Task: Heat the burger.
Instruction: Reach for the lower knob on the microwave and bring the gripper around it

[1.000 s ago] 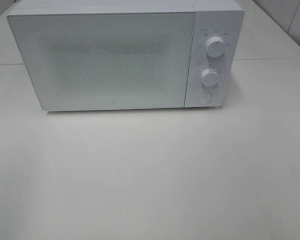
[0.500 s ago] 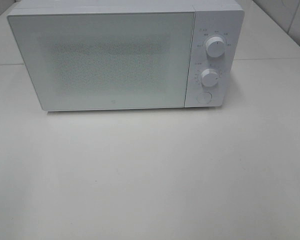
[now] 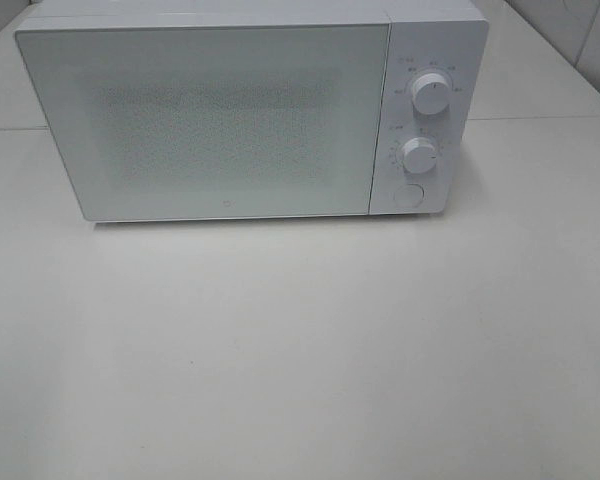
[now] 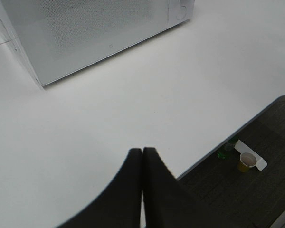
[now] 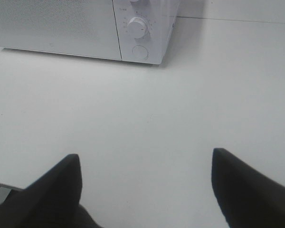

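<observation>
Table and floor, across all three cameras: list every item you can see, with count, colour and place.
microwave: one, white, door shut, at the back of the table
upper knob: one, white, on the microwave's right panel
lower knob: one, white, under the upper knob
round button: one, white, under the lower knob
table: one, white, under the microwave
floor: dark, past the table's edge
paper cup: one, yellow-brown, on the floor
green item: one, on the floor near the cup, too small to identify
burger: none in view
left gripper: one, black, shut, above the table
right gripper: one, black, open, above the table
</observation>
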Available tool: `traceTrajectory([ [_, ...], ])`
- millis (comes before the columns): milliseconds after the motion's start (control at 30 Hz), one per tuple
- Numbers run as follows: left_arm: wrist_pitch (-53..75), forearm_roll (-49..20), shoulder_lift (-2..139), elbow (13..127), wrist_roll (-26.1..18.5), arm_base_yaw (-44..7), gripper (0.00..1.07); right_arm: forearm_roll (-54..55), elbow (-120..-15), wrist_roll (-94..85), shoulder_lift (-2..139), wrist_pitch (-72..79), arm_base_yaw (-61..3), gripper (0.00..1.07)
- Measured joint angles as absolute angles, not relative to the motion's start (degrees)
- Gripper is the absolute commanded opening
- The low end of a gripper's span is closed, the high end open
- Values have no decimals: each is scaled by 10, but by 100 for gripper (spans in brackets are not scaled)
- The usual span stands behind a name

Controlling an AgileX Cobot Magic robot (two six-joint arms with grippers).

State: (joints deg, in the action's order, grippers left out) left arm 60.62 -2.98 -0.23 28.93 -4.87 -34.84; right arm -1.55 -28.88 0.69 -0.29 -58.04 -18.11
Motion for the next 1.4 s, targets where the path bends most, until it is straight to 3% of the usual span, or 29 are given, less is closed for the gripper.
traceTrajectory([
  [667, 606, -29, -2, 289, -49, -348, 0, -15, -292, 7, -3, -576, -181, 73],
  [933, 606, -29, -2, 289, -49, -348, 0, -15, -302, 18, 58, -462, -181, 73],
  [1400, 606, -29, -2, 289, -49, -348, 0, -85, -300, 22, 285, -217, -181, 73],
])
